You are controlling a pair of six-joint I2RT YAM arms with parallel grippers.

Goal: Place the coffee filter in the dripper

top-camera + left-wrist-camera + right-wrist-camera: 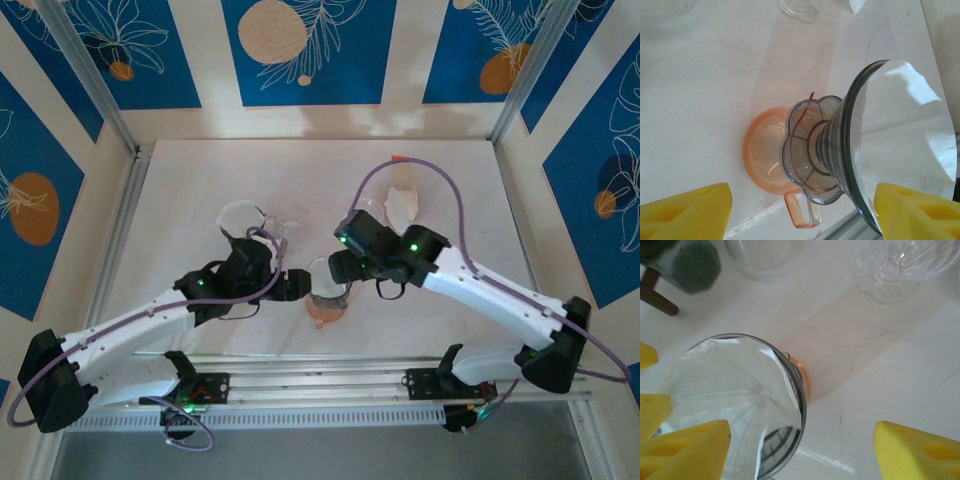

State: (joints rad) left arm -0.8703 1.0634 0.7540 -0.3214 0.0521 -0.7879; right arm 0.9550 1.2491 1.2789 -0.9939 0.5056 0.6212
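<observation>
The grey see-through dripper (810, 150) stands on an orange cup (760, 150) near the table's front middle, with the white coffee filter (905, 130) lying inside its cone. From above, the filter (725, 390) lines the dripper (801, 405) and the orange cup (806, 380) peeks out beneath. My left gripper (802, 210) is open, its right finger close beside the dripper's rim and its left finger well apart. My right gripper (800, 450) is open over the dripper's right edge, nothing held. In the top view both grippers, left (298, 288) and right (338, 268), flank the dripper (327, 283).
Spare white filters (402, 205) stand at the back right of centre. A clear glass dripper (895, 265) sits behind the right gripper and a clear round glass piece (240, 215) behind the left arm. Metal frame posts and walls border the table.
</observation>
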